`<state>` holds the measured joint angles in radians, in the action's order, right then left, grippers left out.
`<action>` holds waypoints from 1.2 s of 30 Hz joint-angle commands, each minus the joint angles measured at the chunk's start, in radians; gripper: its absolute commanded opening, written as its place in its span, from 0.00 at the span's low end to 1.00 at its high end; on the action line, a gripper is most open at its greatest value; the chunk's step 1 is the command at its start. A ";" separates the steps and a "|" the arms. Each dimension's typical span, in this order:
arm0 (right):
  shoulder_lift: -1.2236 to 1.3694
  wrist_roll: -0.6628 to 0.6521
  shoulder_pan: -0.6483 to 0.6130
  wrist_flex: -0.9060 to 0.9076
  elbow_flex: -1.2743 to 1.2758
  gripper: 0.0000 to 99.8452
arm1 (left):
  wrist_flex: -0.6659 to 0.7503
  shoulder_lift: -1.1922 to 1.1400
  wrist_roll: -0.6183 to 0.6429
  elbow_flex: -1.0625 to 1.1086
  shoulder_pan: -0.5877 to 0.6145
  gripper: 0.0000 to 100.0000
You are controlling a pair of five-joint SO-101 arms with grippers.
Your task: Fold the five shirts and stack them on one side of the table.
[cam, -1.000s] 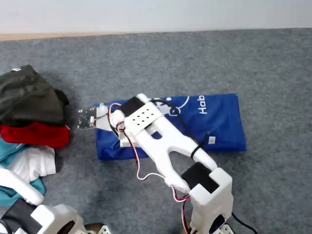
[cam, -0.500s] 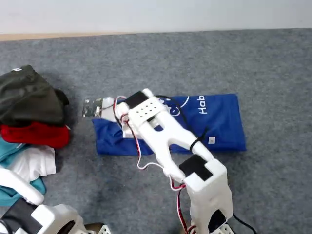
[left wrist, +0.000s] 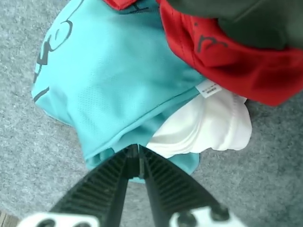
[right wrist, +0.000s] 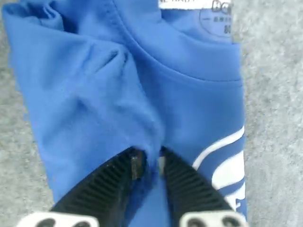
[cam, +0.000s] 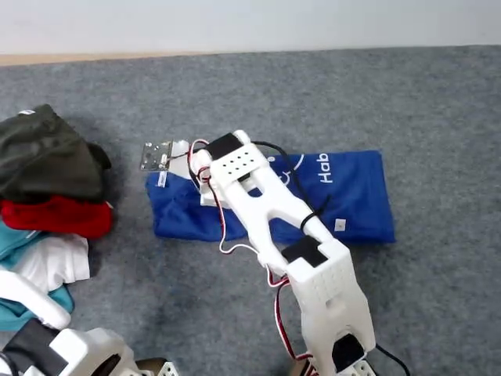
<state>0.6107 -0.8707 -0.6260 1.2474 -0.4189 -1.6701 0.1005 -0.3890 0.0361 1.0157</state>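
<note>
My right gripper (right wrist: 147, 163) is nipped onto a raised fold of the blue shirt (right wrist: 142, 90), the two black jaws drawn close with a ridge of cloth bunched between them, a little way below the collar and its label. In the high view the blue shirt (cam: 348, 196) lies folded as a long rectangle at the middle of the frame on the grey table (cam: 430, 102), and my right arm (cam: 266, 211) stretches from the bottom edge across its left half, where the cloth is rumpled. My left gripper (left wrist: 138, 156) has its jaws pressed together, the tips well above the teal shirt (left wrist: 104, 75); I cannot tell whether any cloth is caught in them. That teal shirt sits in a heap at the left edge of the high view, with the white shirt (cam: 51, 262) beside it, the red shirt (cam: 59, 215) over them, and the dark green shirt (cam: 47, 153) on top.
</note>
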 commanded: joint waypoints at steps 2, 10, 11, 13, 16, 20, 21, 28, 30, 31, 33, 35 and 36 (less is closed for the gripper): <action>-0.019 0.107 0.048 0.010 -0.084 0.20 | 0.029 0.043 -0.014 0.010 -0.006 0.01; -0.022 0.120 0.012 0.147 -0.250 0.20 | 0.032 0.043 -0.014 0.012 -0.006 0.01; -0.022 0.120 -0.004 0.174 -0.267 0.20 | 0.032 0.043 -0.014 0.012 -0.006 0.01; -0.018 0.129 -0.039 0.214 -0.290 0.20 | 0.032 0.043 -0.014 0.013 -0.006 0.01; -0.013 0.170 -0.084 0.209 -0.296 0.14 | 0.034 0.043 -0.014 0.013 -0.008 0.01; 0.039 0.173 -0.102 0.124 -0.296 0.03 | 0.046 0.043 -0.014 0.013 -0.006 0.01; 0.065 0.172 -0.099 0.090 -0.298 0.01 | 0.046 0.043 -0.014 0.013 -0.006 0.01; 0.223 0.172 -0.070 -0.010 -0.328 0.01 | 0.046 0.043 -0.014 0.013 -0.006 0.01; 0.219 0.175 -0.065 0.027 -0.373 0.01 | 0.046 0.043 -0.014 0.013 -0.006 0.01; 0.208 0.175 -0.067 0.056 -0.404 0.02 | 0.046 0.043 -0.014 0.013 -0.006 0.01; 0.188 0.175 -0.067 0.120 -0.471 0.02 | 0.046 0.043 -0.014 0.013 -0.006 0.01; 0.173 0.175 -0.064 0.185 -0.528 0.02 | 0.046 0.043 -0.014 0.013 -0.006 0.01; 0.168 0.175 -0.061 0.219 -0.552 0.02 | 0.044 0.043 -0.014 0.013 -0.006 0.01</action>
<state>0.8531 -0.7066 -0.7089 1.3794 -0.8623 -1.6395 0.1005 -0.3997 0.0529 1.0157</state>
